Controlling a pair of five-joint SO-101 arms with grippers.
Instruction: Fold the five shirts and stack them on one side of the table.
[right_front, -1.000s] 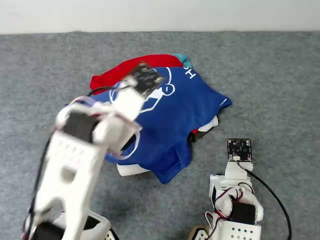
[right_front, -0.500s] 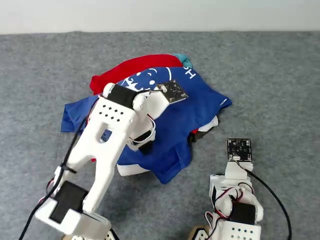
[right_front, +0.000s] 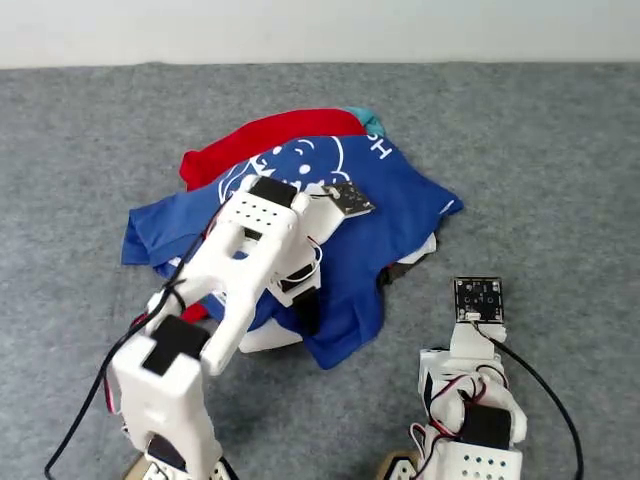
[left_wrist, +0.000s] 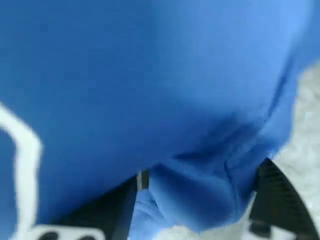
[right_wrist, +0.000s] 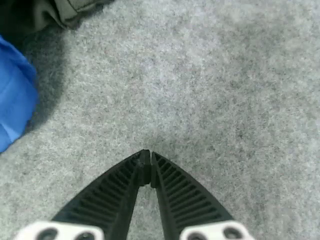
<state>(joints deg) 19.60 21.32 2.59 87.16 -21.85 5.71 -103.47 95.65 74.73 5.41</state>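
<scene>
A pile of shirts lies mid-table: a blue shirt (right_front: 390, 200) with white print on top, a red shirt (right_front: 270, 135) and a teal one (right_front: 368, 120) at the far side, a white one (right_front: 262, 340) and a dark one (right_front: 400, 268) peeking out below. My left gripper (right_front: 305, 312) is down on the blue shirt's near edge. In the left wrist view it (left_wrist: 202, 172) is open with a fold of blue shirt (left_wrist: 150, 90) between its fingers. My right gripper (right_wrist: 150, 154) is shut and holds nothing, just above the grey carpet, right of the pile.
Grey carpet (right_front: 540, 160) covers the table, with bare stretches right, left and beyond the pile. The right arm (right_front: 470, 400) sits folded at the near right edge. A corner of blue shirt (right_wrist: 15, 105) and some dark cloth (right_wrist: 65, 10) lie near the right gripper.
The left arm swung from high over the pile down and toward the near side, bringing its gripper onto the blue shirt's near edge. The right arm has not moved.
</scene>
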